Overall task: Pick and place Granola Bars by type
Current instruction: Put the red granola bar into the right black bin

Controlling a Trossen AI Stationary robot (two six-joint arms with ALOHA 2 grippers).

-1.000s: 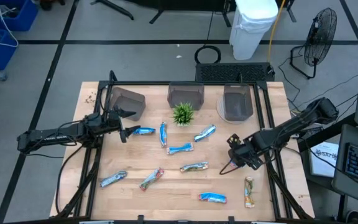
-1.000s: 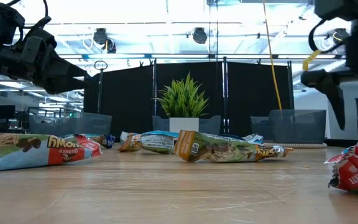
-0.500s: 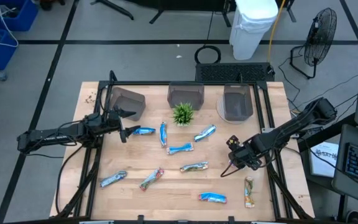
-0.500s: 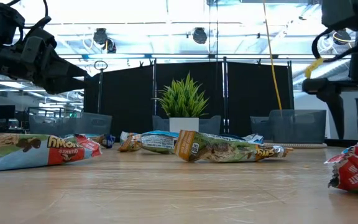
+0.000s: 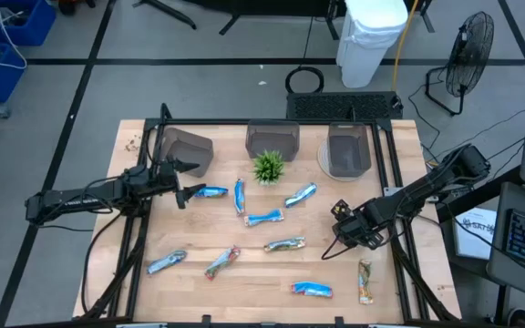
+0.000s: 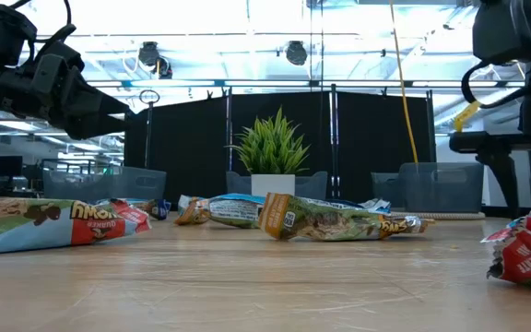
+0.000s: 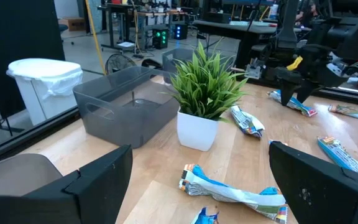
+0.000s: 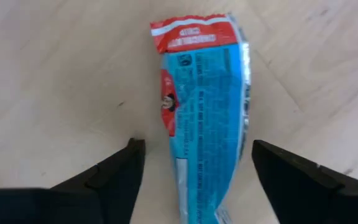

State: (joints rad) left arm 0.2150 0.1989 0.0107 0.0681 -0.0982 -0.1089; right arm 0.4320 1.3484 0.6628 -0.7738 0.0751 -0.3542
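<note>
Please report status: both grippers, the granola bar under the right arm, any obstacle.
Right gripper open, straddling granola bar, not gripping. Left gripper open, waiting near grey bin. No obstacle seen.

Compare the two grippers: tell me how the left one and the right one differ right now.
The left gripper hangs beside a blue bar near the left bin; the right gripper sits over a bar near the table's right edge. The left gripper's fingers frame the plant, with no bar between them; the right gripper's fingers straddle a blue-and-red bar without touching it. Both are open and empty.
</note>
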